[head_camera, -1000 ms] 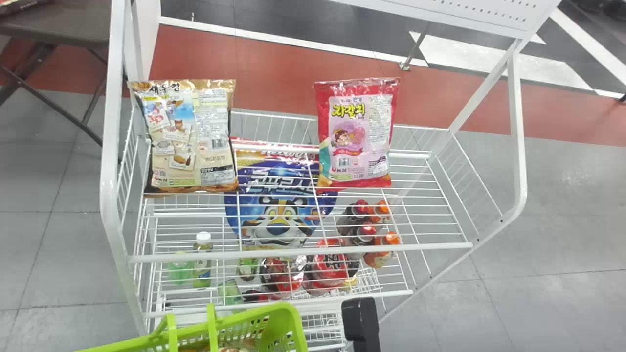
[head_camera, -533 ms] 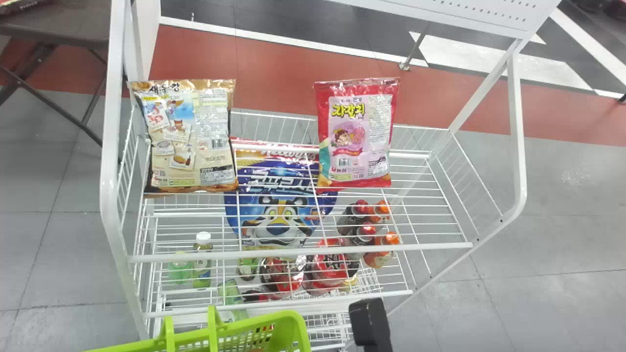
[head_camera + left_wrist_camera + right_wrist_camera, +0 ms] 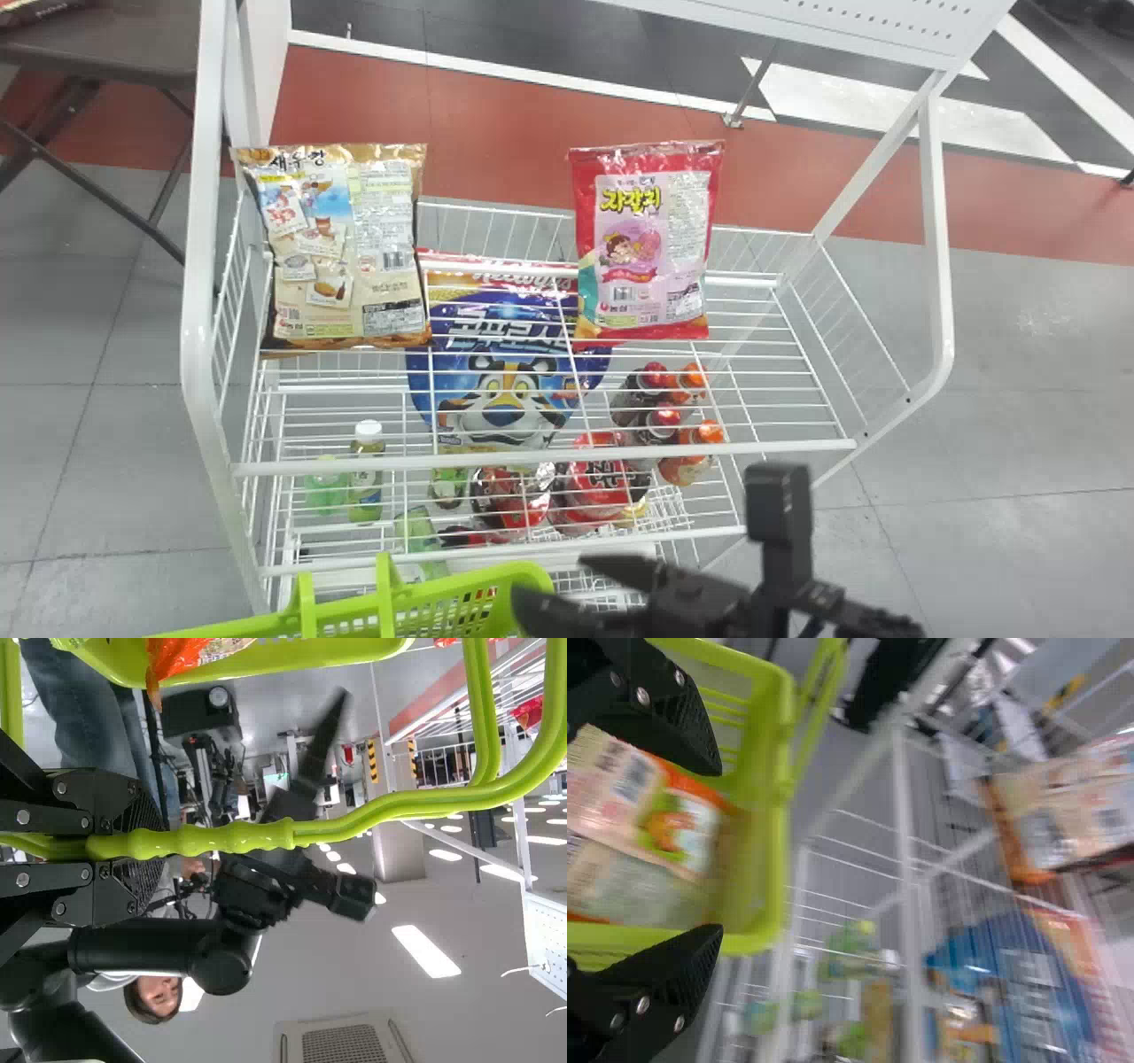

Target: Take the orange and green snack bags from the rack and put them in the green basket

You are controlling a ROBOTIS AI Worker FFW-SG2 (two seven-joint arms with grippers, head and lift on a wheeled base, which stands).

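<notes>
Gray floor (image 3: pixel 1019 354), red floor band (image 3: pixel 496 133)

Bright; ceiling lights (image 3: pixel 427 951) glow white; floor (image 3: pixel 1036 328) faintly glares.

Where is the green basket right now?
The green basket is low in the head view, left of centre, in front of the white rack; in the left wrist view, the left gripper holds its handle.

A gold snack bag (image 3: pixel 341 248) is sitting on the left of the white rack (image 3: pixel 198 328). A red snack bag (image 3: pixel 651 239) is sitting to its right. A blue bag (image 3: pixel 505 399) is peeking through the wires below. The green basket (image 3: pixel 350 616) is poking in at the bottom, and the right gripper (image 3: pixel 549 578) is opening wide near its corner.
</notes>
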